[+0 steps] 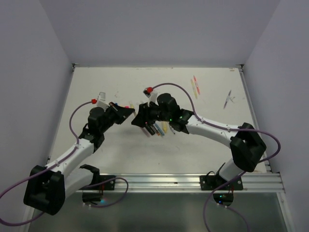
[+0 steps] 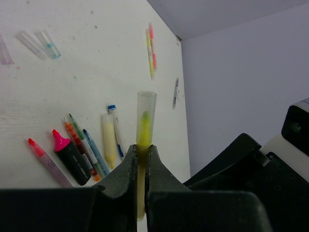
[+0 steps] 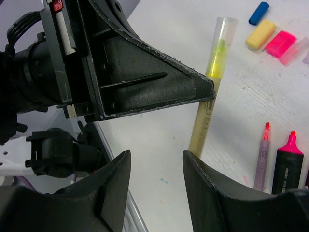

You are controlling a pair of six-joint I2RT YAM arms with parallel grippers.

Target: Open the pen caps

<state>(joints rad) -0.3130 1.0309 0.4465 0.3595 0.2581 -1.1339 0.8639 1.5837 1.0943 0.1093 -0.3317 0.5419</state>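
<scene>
My left gripper (image 2: 141, 148) is shut on a slim yellow pen (image 2: 140, 179) and holds it above the table. The pen's long clear cap (image 2: 146, 113) is on and sticks out past the fingertips. In the right wrist view the same pen (image 3: 204, 121) and cap (image 3: 222, 38) cross in front of my right gripper (image 3: 156, 155). That gripper is open, and its right finger (image 3: 207, 193) is next to the pen's bare end. In the top view both grippers (image 1: 129, 112) (image 1: 139, 118) meet at mid-table. Loose blue (image 3: 259, 13), yellow (image 3: 260, 35) and pink (image 3: 280, 43) pen caps lie on the table.
Several uncapped pens (image 2: 91, 150) lie in a row under the grippers, among them a pink-and-black highlighter (image 2: 72, 157). Two slim pens (image 1: 195, 87) and a grey pen (image 1: 228, 99) lie at the back right. Clear caps (image 2: 41, 42) rest just behind the grippers. Walls enclose the table (image 1: 96, 145).
</scene>
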